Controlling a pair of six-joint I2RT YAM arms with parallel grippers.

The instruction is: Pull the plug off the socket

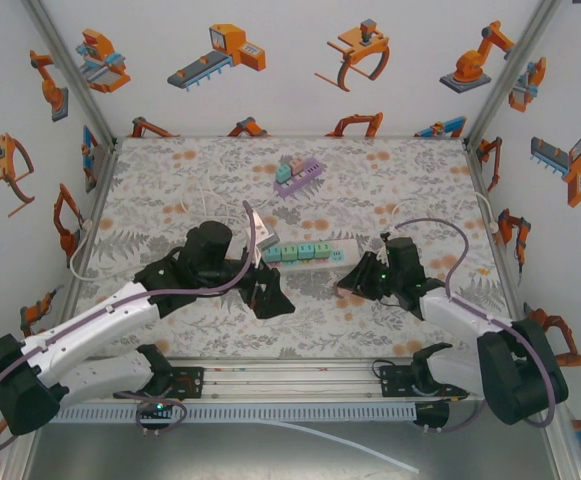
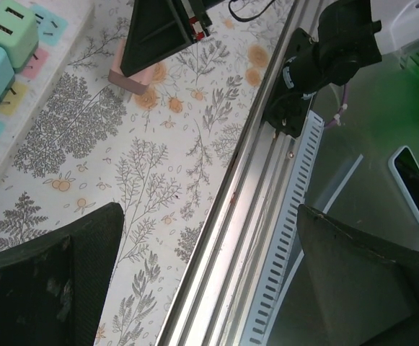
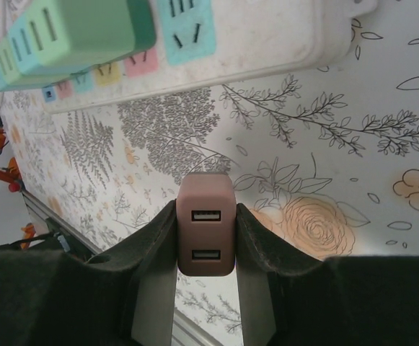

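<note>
The white socket strip (image 1: 315, 252) lies mid-table with several green plugs (image 1: 290, 252) in it. My right gripper (image 3: 205, 225) is shut on a brownish-pink plug (image 3: 205, 231) with two USB ports, held clear of the strip (image 3: 267, 36), just in front of its right end. An empty blue socket (image 3: 187, 25) shows beside the green plugs (image 3: 79, 29). In the left wrist view the pink plug (image 2: 126, 76) sits low over the cloth between the right fingers (image 2: 159, 29). My left gripper (image 2: 209, 223) is open and empty, in front of the strip's left part (image 1: 268, 295).
A purple strip (image 1: 300, 177) with a teal plug and a pink plug lies at the back centre. The aluminium rail (image 2: 252, 187) and slotted cable duct (image 2: 296, 194) run along the near table edge. A phone (image 2: 415, 184) lies below it. White cables (image 1: 205, 195) trail at the left.
</note>
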